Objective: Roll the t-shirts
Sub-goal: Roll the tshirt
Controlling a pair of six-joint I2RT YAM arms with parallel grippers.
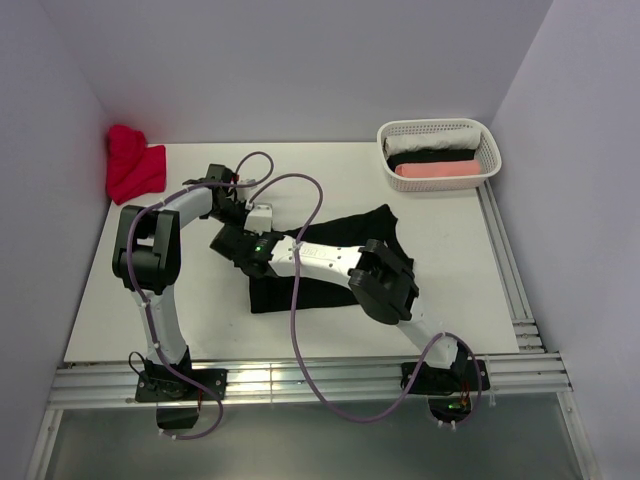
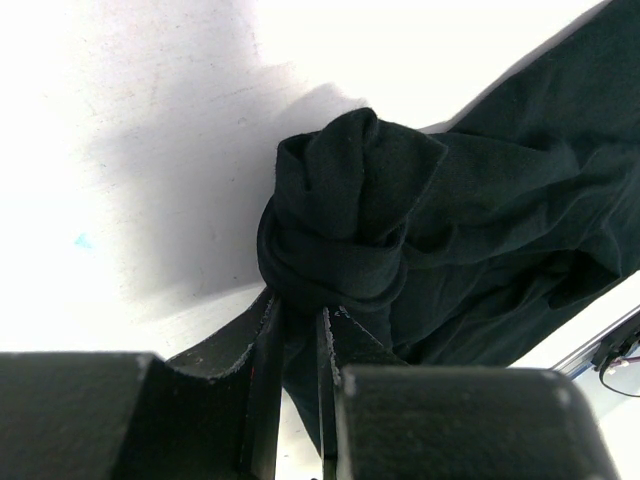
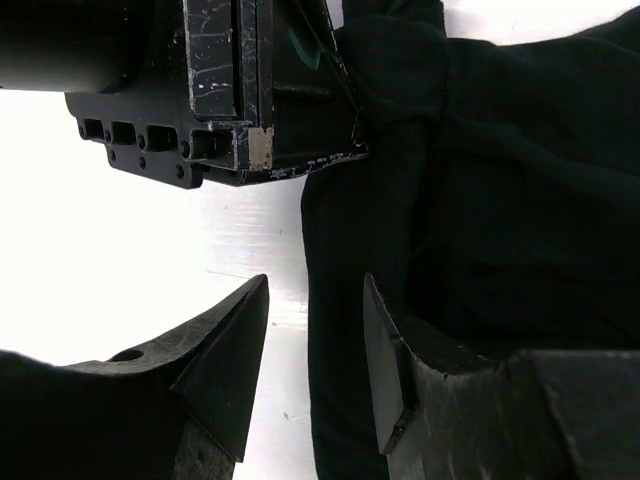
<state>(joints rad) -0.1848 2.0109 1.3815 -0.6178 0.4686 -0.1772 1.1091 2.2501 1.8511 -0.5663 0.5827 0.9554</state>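
A black t-shirt (image 1: 335, 230) lies partly spread in the middle of the table. Its left end is bunched into a tight rolled knot (image 2: 340, 220). My left gripper (image 2: 298, 325) is shut on the cloth just below that knot, and it sits at the shirt's left end (image 1: 252, 215). My right gripper (image 3: 312, 320) is open right beside it (image 1: 232, 243). The shirt's edge (image 3: 340, 300) runs between the right gripper's fingers without being pinched. A crumpled red t-shirt (image 1: 135, 165) lies at the back left corner.
A white basket (image 1: 482, 138) at the back right holds rolled white, black and pink shirts. The right arm crosses over the table's middle and the left arm stays over the left side, cables looping above them. White walls close in the left, back and right sides. Metal rails run along the near and right edges.
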